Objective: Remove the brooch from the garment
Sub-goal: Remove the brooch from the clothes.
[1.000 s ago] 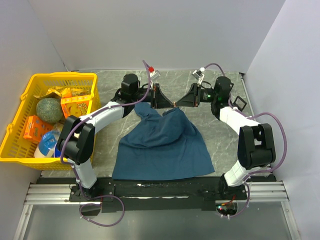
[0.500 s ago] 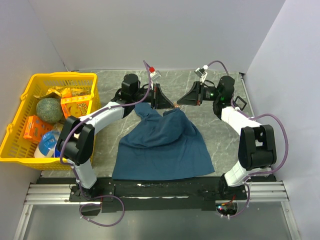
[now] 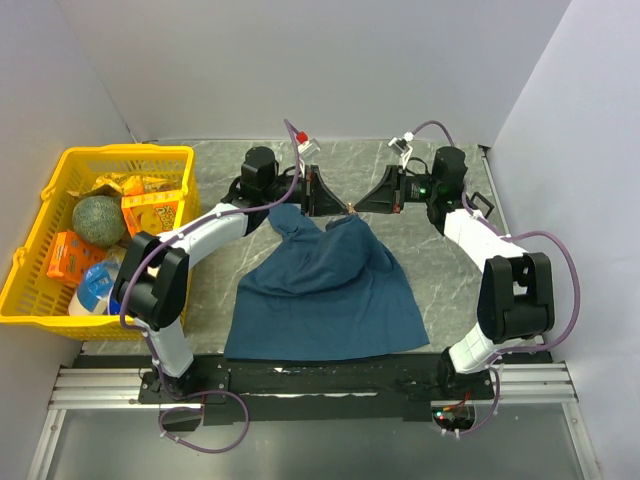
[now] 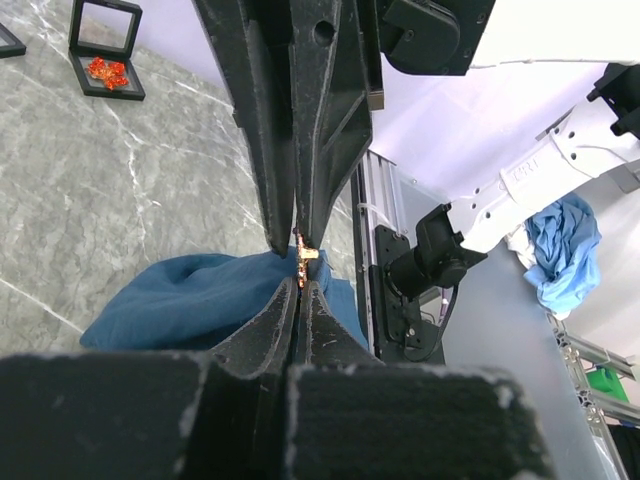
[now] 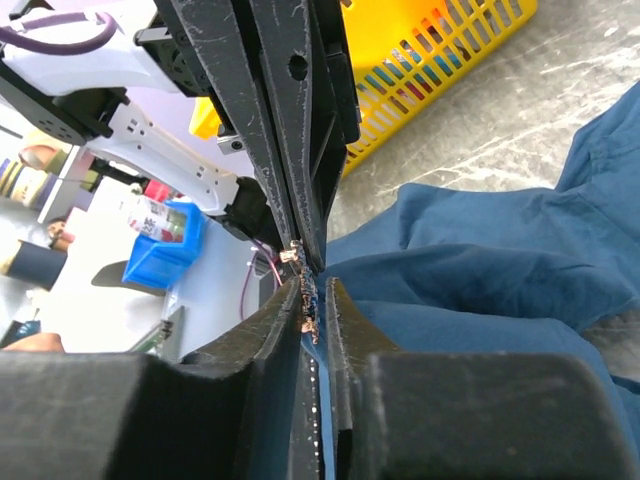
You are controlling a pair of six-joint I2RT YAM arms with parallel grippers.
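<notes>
Left gripper (image 4: 300, 295) is pinched fully shut on a raised fold of the garment (image 3: 320, 290). It meets the right gripper (image 5: 314, 300) tip to tip. That gripper's 2 fingers leave a thin slit around the gold brooch (image 4: 305, 256); whether they press it is unclear. This is over the middle of the table's (image 3: 450, 280) far half.

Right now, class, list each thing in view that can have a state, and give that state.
garment, spread out, one fold lifted.
brooch, on the lifted fold, not yet removed.
left gripper, shut on the garment beside the brooch.
right gripper, nearly closed around the brooch; grip unclear.
basket, full.
</notes>
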